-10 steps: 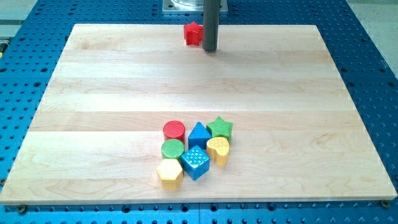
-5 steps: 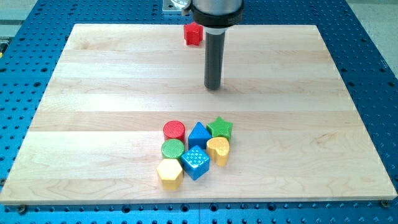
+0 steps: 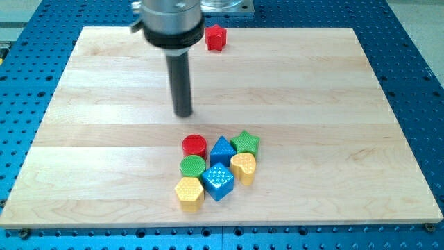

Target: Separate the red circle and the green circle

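Red circle (image 3: 194, 145) touches green circle (image 3: 192, 165); my tip (image 3: 183, 114) above.

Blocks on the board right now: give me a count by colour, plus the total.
Red: 2, circle and star
Green: 2, circle and star
Blue: 2, triangle and cube
Yellow: 2, heart and hexagon
Total: 8

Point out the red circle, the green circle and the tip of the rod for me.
red circle (image 3: 194, 145), camera view, on its top face.
green circle (image 3: 192, 165), camera view, on its top face.
my tip (image 3: 183, 114), camera view, the rod's very end, above the red circle.
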`<act>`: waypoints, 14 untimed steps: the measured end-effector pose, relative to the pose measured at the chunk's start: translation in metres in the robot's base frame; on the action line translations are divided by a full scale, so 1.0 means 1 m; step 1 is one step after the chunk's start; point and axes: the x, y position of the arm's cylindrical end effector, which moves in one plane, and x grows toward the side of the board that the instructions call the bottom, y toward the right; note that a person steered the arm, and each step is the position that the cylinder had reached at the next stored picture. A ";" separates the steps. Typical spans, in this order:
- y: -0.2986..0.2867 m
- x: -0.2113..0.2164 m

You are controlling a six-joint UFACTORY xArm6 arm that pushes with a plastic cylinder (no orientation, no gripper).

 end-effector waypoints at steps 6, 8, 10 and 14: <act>0.050 0.101; 0.064 0.046; 0.037 0.007; 0.006 -0.048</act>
